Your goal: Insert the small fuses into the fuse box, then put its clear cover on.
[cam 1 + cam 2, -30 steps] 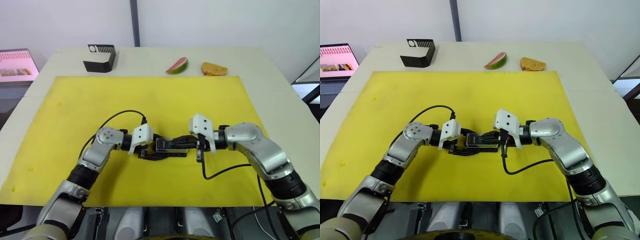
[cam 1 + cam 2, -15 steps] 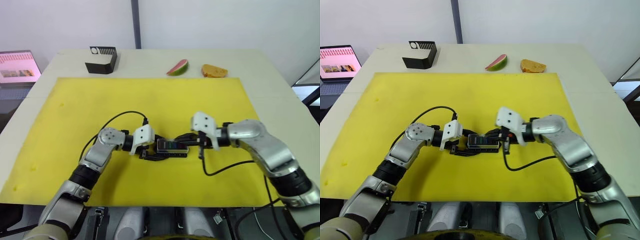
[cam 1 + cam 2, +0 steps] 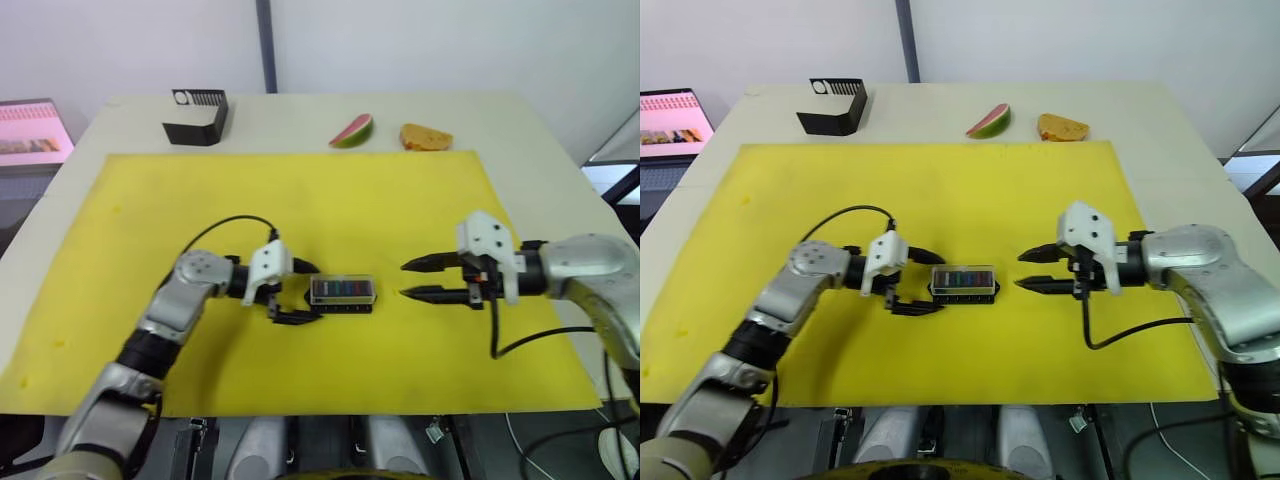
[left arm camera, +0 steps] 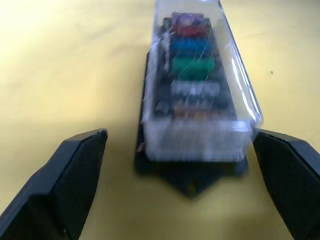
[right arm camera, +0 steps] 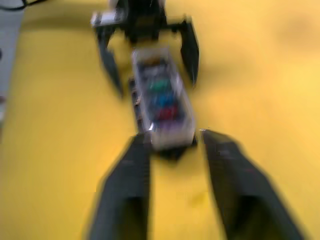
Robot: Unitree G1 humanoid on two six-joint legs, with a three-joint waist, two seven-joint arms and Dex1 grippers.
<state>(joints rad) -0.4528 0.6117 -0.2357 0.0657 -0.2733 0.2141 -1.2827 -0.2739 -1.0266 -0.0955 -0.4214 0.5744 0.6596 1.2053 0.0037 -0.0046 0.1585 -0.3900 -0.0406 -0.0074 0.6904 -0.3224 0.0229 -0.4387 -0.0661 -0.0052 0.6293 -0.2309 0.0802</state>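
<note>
A pale surface (image 3: 560, 150) carried a wide yellow mat (image 3: 300, 190), with a black vented box (image 3: 197, 117) at about eleven o'clock and a melon slice (image 3: 352, 131) and a bread piece (image 3: 427, 137) near one o'clock, well apart from the work. Near the mat's middle the fuse box (image 3: 342, 293) sat flat with the clear cover (image 4: 200, 75) on it and the small fuses (image 4: 192, 62) seated in a row beneath, so the task looked finished. The left tool (image 3: 287, 294), just beside the box at nine o'clock, and the right tool (image 3: 412, 279), further off at three o'clock, each had fingers spread and empty, likely having let go; no writing was readable.
</note>
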